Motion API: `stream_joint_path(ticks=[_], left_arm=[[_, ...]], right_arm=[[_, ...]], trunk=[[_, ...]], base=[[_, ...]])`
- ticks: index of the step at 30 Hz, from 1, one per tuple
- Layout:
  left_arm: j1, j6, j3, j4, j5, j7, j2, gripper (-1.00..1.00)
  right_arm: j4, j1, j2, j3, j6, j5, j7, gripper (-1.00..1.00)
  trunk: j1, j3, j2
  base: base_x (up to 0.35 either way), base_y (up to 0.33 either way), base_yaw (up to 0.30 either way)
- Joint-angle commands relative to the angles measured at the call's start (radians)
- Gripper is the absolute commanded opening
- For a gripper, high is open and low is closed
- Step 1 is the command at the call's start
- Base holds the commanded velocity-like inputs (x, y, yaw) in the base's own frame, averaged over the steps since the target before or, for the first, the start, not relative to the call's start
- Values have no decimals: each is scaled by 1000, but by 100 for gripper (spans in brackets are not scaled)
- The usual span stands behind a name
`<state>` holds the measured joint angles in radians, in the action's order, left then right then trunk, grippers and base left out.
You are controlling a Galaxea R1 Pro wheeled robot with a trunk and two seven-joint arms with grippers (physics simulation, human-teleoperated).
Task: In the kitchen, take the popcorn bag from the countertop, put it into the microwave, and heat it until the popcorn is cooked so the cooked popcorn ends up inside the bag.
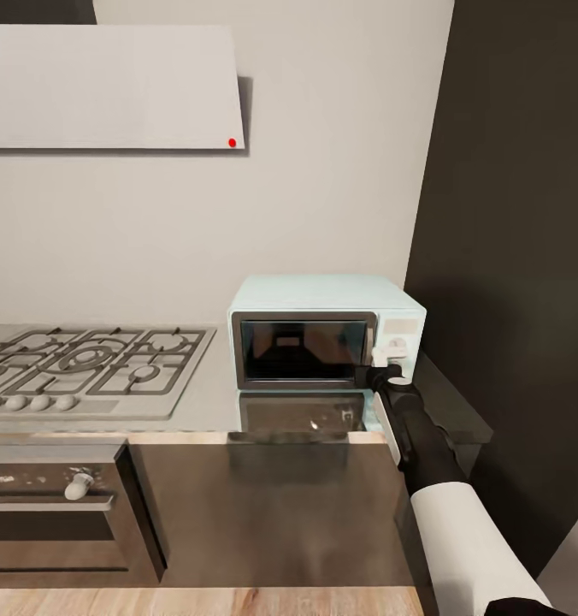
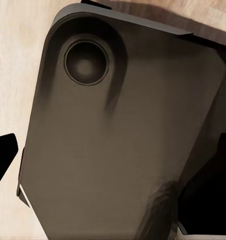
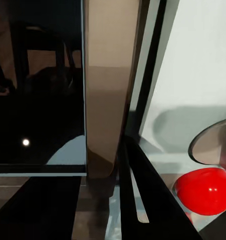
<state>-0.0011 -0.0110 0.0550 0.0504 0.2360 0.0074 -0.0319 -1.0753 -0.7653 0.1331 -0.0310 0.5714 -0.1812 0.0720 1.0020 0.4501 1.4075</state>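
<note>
Right gripper (image 1: 381, 375): placed at the right edge of the microwave (image 1: 323, 329) door, just below the knobs
Jaws: state cannot be told
Door: seems closed, its long edge upright

Nothing here can be read: no words, numbers or brand marks on the microwave (image 1: 327, 332), the hob (image 1: 88, 366), the oven (image 1: 54, 513) or the hood (image 1: 109, 85).

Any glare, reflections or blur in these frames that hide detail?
Head view: soft render; the microwave mirrors in the glossy countertop. Right wrist view: the dark glass door carries dim reflections and one bright spot. Left wrist view: a dark panel, close, softly shaded, little detail.
</note>
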Motion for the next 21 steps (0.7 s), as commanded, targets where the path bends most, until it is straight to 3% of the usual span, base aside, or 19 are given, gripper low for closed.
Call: stream_joint_path(ticks=[1, 10, 21], left_arm=[[0, -1, 5, 0, 2, 1, 0, 100], [0, -2, 6, 0, 2, 2, 0, 100], [-1, -2, 6, 0, 2, 2, 0, 100]], right_arm=[[0, 0, 1, 0, 3, 25, -6, -100], [1, 0, 0, 0, 3, 25, -4, -100], [2, 0, 0, 0, 3, 25, -3, -100]], trunk=[[0, 1, 1], [0, 1, 1], [0, 1, 1]], base=[[-1, 0, 0], [-4, 0, 0], [-297, 0, 0]])
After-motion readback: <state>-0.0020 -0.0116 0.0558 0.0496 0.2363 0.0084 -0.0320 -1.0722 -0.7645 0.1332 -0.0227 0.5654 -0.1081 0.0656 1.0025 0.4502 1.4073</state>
